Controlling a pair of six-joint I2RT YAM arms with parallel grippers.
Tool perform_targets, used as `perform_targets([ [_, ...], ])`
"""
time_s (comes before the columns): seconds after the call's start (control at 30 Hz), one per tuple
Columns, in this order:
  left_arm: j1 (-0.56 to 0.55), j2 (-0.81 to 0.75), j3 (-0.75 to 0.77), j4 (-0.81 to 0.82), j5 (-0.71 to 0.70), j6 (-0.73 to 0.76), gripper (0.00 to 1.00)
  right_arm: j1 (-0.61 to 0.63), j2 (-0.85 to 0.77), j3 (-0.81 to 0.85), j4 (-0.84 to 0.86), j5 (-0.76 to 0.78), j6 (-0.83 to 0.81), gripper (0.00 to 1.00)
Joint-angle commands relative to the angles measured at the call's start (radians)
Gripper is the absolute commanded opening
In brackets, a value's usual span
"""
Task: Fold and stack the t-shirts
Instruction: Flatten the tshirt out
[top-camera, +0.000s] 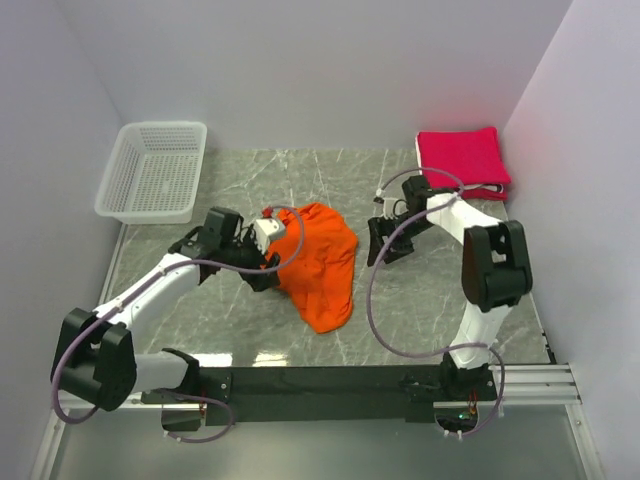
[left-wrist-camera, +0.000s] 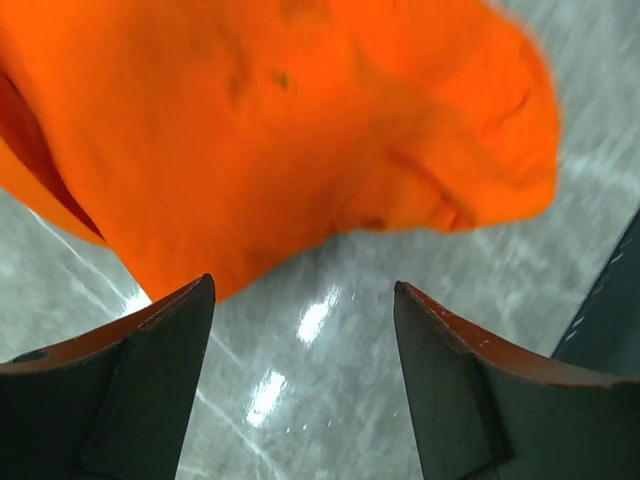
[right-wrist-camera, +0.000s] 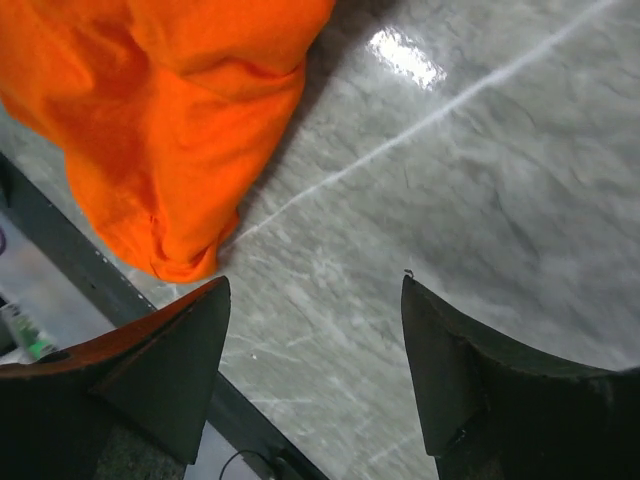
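A bright orange t-shirt (top-camera: 322, 265) lies crumpled in a loose heap at the middle of the marble table. My left gripper (top-camera: 266, 268) sits at its left edge. In the left wrist view this gripper (left-wrist-camera: 303, 290) is open over bare marble, with the orange cloth (left-wrist-camera: 280, 130) just beyond the fingertips and nothing between them. My right gripper (top-camera: 378, 245) hovers just right of the shirt. It is open (right-wrist-camera: 315, 285) over bare table, the orange t-shirt (right-wrist-camera: 170, 120) off to its left. Folded crimson-pink t-shirts (top-camera: 462, 158) are stacked at the back right.
A white mesh basket (top-camera: 152, 172) stands at the back left corner. Walls close in the table on the left, back and right. A dark rail (top-camera: 340, 381) carrying both arm bases runs along the near edge.
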Motion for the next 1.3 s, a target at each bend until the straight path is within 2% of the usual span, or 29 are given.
perform_targets([
  [0.0,-0.019,0.009,-0.032,0.071,-0.134,0.09,0.77,0.035,0.041,0.059,-0.027,-0.114,0.007,0.75],
  [0.13,-0.03,0.033,-0.028,0.024,-0.068,0.118,0.76,0.098,0.07,-0.003,0.004,-0.146,0.018,0.75],
  [0.27,-0.092,0.067,-0.057,0.115,-0.118,0.105,0.77,0.136,0.145,-0.004,0.014,-0.194,0.024,0.76],
  [0.43,-0.114,0.156,-0.058,0.189,-0.164,0.089,0.76,0.164,0.262,0.058,-0.006,-0.243,0.018,0.75],
  [0.47,-0.117,0.168,-0.052,0.195,-0.157,0.078,0.76,0.165,0.273,0.059,-0.001,-0.266,0.016,0.72],
  [0.5,-0.122,0.197,-0.032,0.2,-0.151,0.07,0.75,0.167,0.279,0.062,0.007,-0.272,0.024,0.62],
  [0.53,-0.126,0.213,-0.022,0.203,-0.138,0.063,0.69,0.167,0.285,0.065,0.014,-0.273,0.027,0.53],
  [0.57,-0.136,0.226,-0.009,0.199,-0.132,0.049,0.62,0.165,0.287,0.076,0.017,-0.267,0.03,0.31],
  [0.6,-0.139,0.251,0.021,0.188,-0.125,0.044,0.52,0.164,0.285,0.084,0.007,-0.267,0.022,0.19],
  [0.63,-0.137,0.257,0.043,0.145,-0.112,0.041,0.3,0.15,0.262,0.09,-0.004,-0.267,0.016,0.08],
  [0.67,-0.133,0.26,0.066,0.117,-0.079,0.035,0.21,0.141,0.245,0.092,-0.021,-0.269,0.013,0.0],
  [0.73,-0.114,0.234,0.13,0.026,-0.01,0.039,0.07,0.112,0.16,0.09,-0.032,-0.267,-0.004,0.0],
  [0.77,-0.088,0.202,0.15,0.004,0.057,0.035,0.05,0.075,0.128,0.092,-0.042,-0.267,-0.01,0.0],
  [0.83,-0.064,0.17,0.211,-0.045,0.104,0.026,0.01,0.037,0.029,0.098,-0.047,-0.257,-0.015,0.0],
  [0.97,-0.018,0.164,0.316,-0.159,0.161,0.018,0.01,-0.062,-0.042,0.177,-0.099,-0.244,-0.012,0.0],
  [1.17,0.054,0.337,0.431,-0.093,0.112,-0.092,0.01,-0.076,0.046,0.3,-0.033,0.051,0.025,0.0],
  [1.2,0.062,0.352,0.454,-0.081,0.119,-0.097,0.03,-0.083,0.102,0.332,-0.042,0.059,0.033,0.0],
  [1.27,0.065,0.372,0.471,-0.079,0.121,-0.091,0.16,-0.097,0.145,0.398,-0.062,0.053,0.06,0.0],
])
